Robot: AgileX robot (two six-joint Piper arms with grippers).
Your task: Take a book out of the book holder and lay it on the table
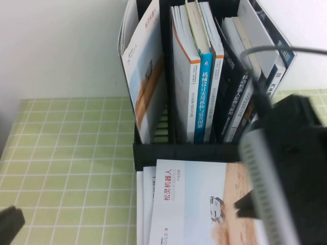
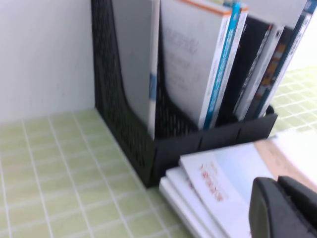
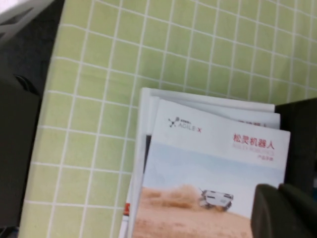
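Observation:
The book (image 1: 194, 204), white with a tan band, red title and a tiny white robot, lies flat face up on a small stack on the table (image 1: 66, 153), just in front of the black book holder (image 1: 184, 153). It also shows in the right wrist view (image 3: 208, 168) and the left wrist view (image 2: 223, 178). My right gripper (image 1: 244, 204) hovers over its tan side, shut and empty (image 3: 285, 210). My left gripper (image 1: 10, 224) is high above the table at the near left, shut and empty (image 2: 285, 208). A similar copy (image 1: 148, 87) stands in the holder's left slot.
The holder's other slots hold several upright books, among them a blue-spined one (image 1: 203, 97) and black-spined ones (image 1: 232, 97). A white wall stands behind. Bare green cloth lies left of the holder. The right arm (image 1: 281, 168) hides the book's right part.

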